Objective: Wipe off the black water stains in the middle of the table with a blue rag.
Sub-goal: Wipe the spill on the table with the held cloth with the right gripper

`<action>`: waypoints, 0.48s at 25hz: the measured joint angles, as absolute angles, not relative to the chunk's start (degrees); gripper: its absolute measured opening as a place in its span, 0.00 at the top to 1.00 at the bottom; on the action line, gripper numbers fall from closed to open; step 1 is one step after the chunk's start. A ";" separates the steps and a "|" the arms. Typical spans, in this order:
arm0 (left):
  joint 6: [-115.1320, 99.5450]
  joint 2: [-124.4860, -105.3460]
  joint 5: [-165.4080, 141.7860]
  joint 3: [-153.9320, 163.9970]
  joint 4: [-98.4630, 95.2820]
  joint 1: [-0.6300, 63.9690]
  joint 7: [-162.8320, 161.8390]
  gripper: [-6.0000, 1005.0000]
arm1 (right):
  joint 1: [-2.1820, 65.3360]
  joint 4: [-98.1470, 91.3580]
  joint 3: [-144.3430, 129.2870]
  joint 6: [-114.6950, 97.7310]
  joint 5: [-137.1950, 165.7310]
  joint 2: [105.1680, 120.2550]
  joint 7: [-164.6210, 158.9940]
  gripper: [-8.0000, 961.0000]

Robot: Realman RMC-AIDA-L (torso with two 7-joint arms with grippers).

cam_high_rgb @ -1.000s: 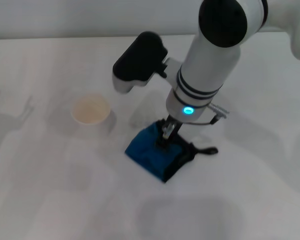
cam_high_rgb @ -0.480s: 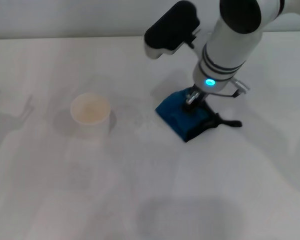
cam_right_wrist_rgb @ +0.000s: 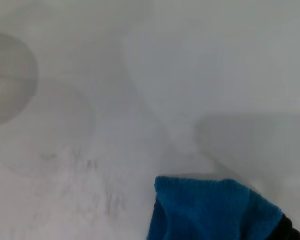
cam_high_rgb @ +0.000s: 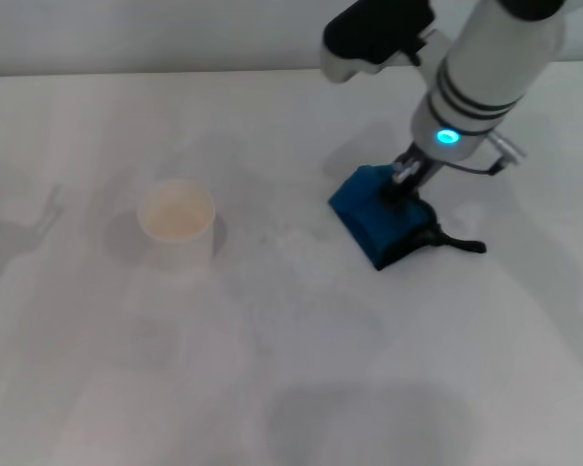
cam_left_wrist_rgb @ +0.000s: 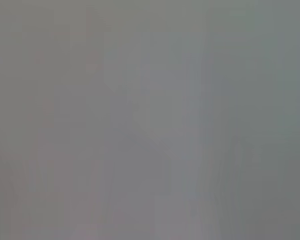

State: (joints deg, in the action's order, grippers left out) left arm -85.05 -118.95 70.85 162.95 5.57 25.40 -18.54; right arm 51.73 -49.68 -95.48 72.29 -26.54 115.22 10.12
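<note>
right pincer (cam_high_rgb: 404,181) | clamps folded blue rag (cam_high_rgb: 373,218) | matte table (cam_high_rgb: 272,369)

One blue rag (cam_high_rgb: 380,223) on the table (cam_high_rgb: 272,388), also showing in the right wrist view (cam_right_wrist_rgb: 214,210). One black loop (cam_high_rgb: 456,243) trailing off it. One white cup (cam_high_rgb: 177,223). One gripper (cam_high_rgb: 404,181) in sight, on the one arm (cam_high_rgb: 485,68) in the head view. Just faint smears (cam_high_rgb: 301,248) between cup and rag, no counting those.
</note>
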 joint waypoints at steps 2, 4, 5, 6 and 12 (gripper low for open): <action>-85.05 -118.90 70.89 162.95 5.60 25.48 -18.54 0.11 | 50.79 -50.34 -93.11 73.81 -24.21 115.24 10.69 0.92; -85.05 -118.86 70.92 162.95 5.61 25.52 -18.54 0.11 | 50.13 -50.05 -91.19 74.64 -22.30 115.16 10.86 0.92; -85.05 -118.83 70.93 162.94 5.66 25.53 -18.54 0.11 | 49.74 -49.70 -90.18 74.93 -21.42 115.08 11.05 0.92; -85.05 -118.82 70.93 162.95 5.75 25.56 -18.54 0.11 | 49.37 -49.38 -89.18 75.02 -20.66 115.01 11.29 0.92; -85.02 -118.82 70.94 162.95 6.03 26.17 -18.54 0.11 | 45.70 -48.81 -78.87 75.68 -15.14 114.91 14.52 0.92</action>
